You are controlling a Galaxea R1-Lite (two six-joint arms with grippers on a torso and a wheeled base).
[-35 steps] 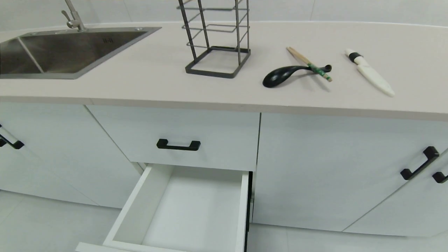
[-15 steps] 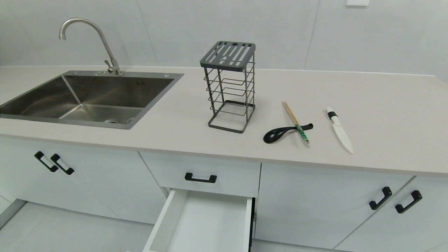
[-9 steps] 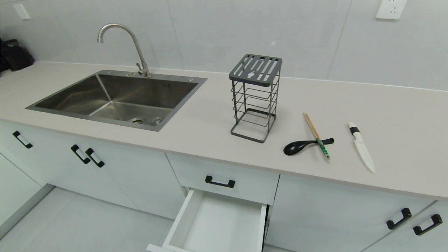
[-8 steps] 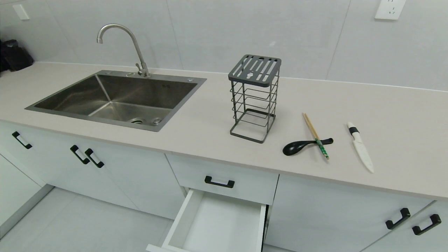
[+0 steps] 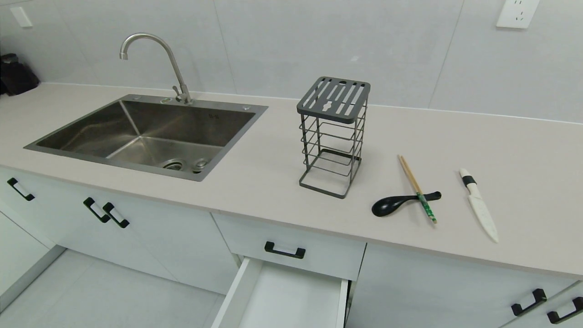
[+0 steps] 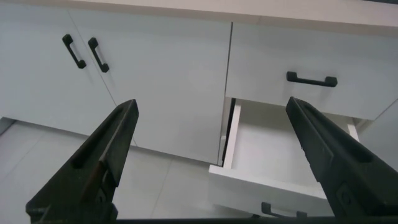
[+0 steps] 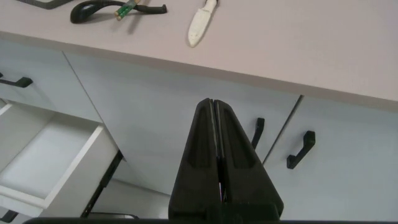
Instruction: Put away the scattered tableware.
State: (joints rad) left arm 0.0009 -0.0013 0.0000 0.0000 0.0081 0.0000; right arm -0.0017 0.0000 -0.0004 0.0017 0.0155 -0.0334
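Black spoon [image 5: 392, 206], chopsticks [image 5: 416, 187] crossing its handle, and white knife [image 5: 478, 209] lie where they were, at the wire rack's [image 5: 332, 136] four o'clock. Only the head camera has risen, so nothing is stored yet. The open drawer [image 5: 291, 300] waits at six o'clock. The left gripper [image 6: 211, 102] hangs spread wide before the cabinets, and the right gripper [image 7: 214, 102] is pinched together, empty.

On my counter [image 5: 255, 182] I've got the sink [image 5: 150, 120] at far L, the rack [image 5: 332, 136] approx. centre, to its R the spoon [image 5: 394, 206] w/ chopsticks [image 5: 415, 186] across its handle, the knife [image 5: 479, 210] further R (apart from both), and the open drawer [image 5: 234, 291] below a closed drawer [image 5: 328, 246].
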